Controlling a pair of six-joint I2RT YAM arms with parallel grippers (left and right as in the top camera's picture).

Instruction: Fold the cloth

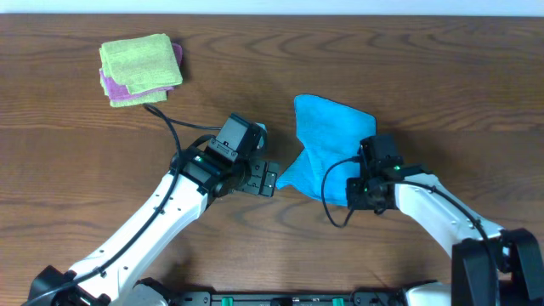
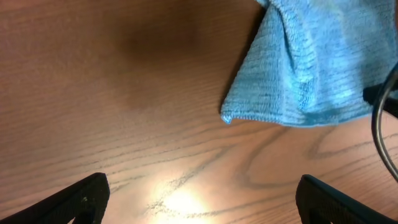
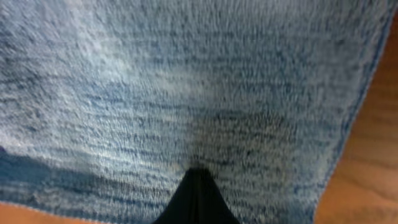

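Note:
The blue cloth (image 1: 330, 136) lies rumpled on the wooden table, right of centre. My right gripper (image 1: 357, 185) is at its near edge, shut on the cloth. In the right wrist view the cloth (image 3: 186, 81) fills the frame and the closed jaws (image 3: 196, 183) pinch its fabric. My left gripper (image 1: 266, 178) is open and empty, just left of the cloth's near left corner. In the left wrist view that corner (image 2: 311, 68) lies ahead of the spread fingers (image 2: 199, 196), apart from them.
A folded stack of cloths (image 1: 140, 68), green on top of pink, sits at the far left of the table. The right arm's black cable (image 2: 379, 118) hangs by the blue cloth's edge.

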